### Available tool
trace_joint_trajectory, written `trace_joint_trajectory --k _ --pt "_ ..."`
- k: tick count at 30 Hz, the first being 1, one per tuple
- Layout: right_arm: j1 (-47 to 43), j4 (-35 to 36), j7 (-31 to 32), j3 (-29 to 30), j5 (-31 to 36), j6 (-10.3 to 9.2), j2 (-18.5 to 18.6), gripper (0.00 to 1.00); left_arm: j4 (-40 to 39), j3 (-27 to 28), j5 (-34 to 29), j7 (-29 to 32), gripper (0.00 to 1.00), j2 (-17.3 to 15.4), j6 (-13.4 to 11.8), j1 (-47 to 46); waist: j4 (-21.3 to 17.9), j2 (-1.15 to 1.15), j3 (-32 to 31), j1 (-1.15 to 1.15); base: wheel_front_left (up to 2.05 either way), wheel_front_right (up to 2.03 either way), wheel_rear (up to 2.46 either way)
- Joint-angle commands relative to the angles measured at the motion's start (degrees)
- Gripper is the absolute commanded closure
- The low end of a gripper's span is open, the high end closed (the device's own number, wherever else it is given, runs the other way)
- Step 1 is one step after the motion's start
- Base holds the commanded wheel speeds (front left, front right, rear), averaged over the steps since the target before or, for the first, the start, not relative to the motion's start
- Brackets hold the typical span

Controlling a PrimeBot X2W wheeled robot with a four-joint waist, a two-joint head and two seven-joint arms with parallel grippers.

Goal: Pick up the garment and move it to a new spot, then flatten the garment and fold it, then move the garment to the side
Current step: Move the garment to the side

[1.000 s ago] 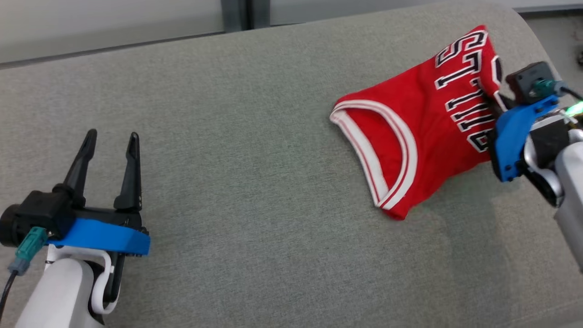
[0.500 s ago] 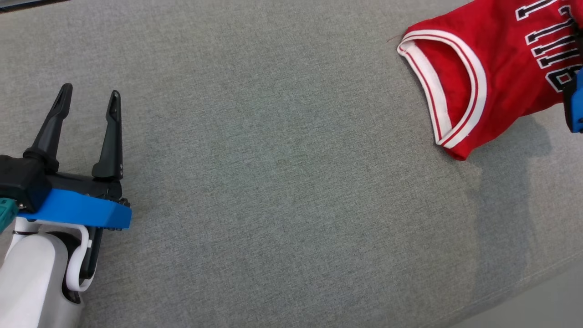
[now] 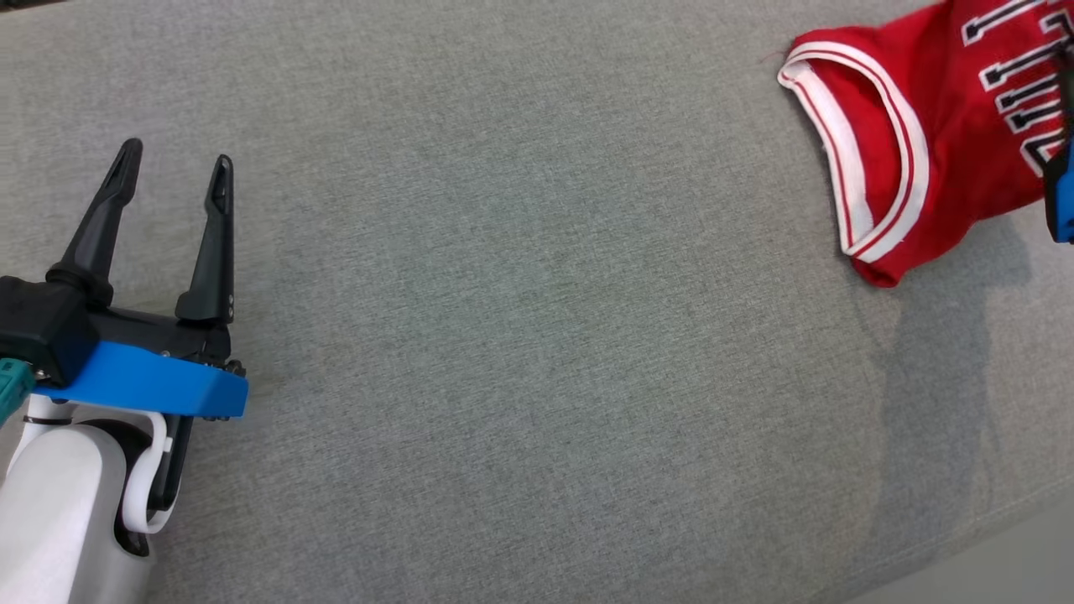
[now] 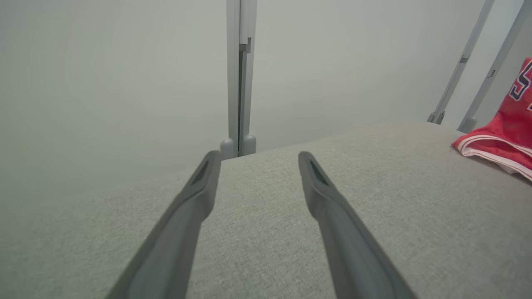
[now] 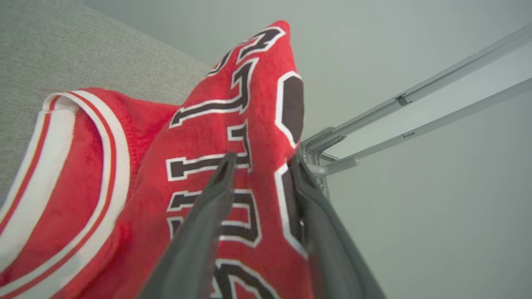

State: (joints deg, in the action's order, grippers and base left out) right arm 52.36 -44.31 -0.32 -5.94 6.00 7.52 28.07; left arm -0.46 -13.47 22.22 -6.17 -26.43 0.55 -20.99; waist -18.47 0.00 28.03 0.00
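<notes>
Two grippers noted. The left gripper stands wide open and empty at the lower left of the head view, over the grey upholstered surface. The garment, a red jersey, lies folded at the upper right of that view. The right gripper has its jaws parted, with a ridge of cloth between them that is apparently not pinched. Judgement: placement at the side is in hand. Recommended: spread fully, then withdraw straight back along the fingers to avoid snagging the fold.
</notes>
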Motion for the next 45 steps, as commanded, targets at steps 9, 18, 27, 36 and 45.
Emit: trace_joint_trajectory --k 9,18,27,36,45 --pt "-1.31 0.08 -3.83 2.13 1.65 -0.05 -1.17 0.00 1.87 -0.36 1.17 -2.47 0.00 1.61 -0.48 0.96 2.60 0.00 -3.16 0.00 0.00 0.00 0.00" --pt "-9.73 5.82 -7.75 3.84 -3.86 -0.05 -5.70 0.00 6.58 -0.84 2.56 -6.10 0.00 4.52 -0.84 3.42 6.56 0.00 -9.64 0.00 0.00 0.00 0.00" --pt "-27.08 19.43 -10.60 6.77 -9.81 -0.04 -11.57 0.00 11.84 -0.58 3.45 -8.53 0.00 7.55 -1.11 8.30 11.82 0.00 -17.71 0.00 0.00 0.00 0.00" --pt "-41.48 32.09 -8.62 9.69 -11.07 -0.04 -18.05 0.00 15.64 0.39 2.71 -9.04 0.00 9.66 -0.60 12.91 15.14 0.00 -22.94 0.00 0.00 0.00 0.00" --pt "-51.00 39.56 -5.21 11.50 -12.01 -0.04 -22.17 0.00 16.40 3.04 1.94 -9.06 0.00 11.90 -0.05 16.70 16.49 0.00 -27.15 0.00 0.00 0.00 0.00"
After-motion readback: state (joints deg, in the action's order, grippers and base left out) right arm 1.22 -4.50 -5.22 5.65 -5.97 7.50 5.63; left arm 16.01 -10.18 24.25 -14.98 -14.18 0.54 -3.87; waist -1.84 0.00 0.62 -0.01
